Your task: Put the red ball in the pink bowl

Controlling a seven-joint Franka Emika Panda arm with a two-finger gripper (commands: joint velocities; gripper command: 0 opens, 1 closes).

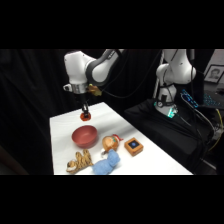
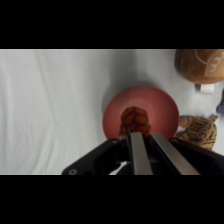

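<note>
The tiny red ball (image 1: 86, 117) hangs well above the table, behind the pink bowl (image 1: 84, 136). My gripper (image 1: 85, 113) comes straight down from above and is shut on the ball. In the wrist view the red ball (image 2: 135, 119) sits at the tips of my gripper (image 2: 138, 131). It shows in front of the round pink bowl (image 2: 161, 107), which lies below and beyond it. The bowl holds nothing that I can see.
Right of the bowl lies a tan-orange round toy (image 1: 111, 142), with an orange box with a blue top (image 1: 134, 146) further right. A striped tan toy (image 1: 80, 161) and a blue soft toy (image 1: 107, 164) lie near the table's front edge. The arm's base (image 1: 172, 75) stands upper right.
</note>
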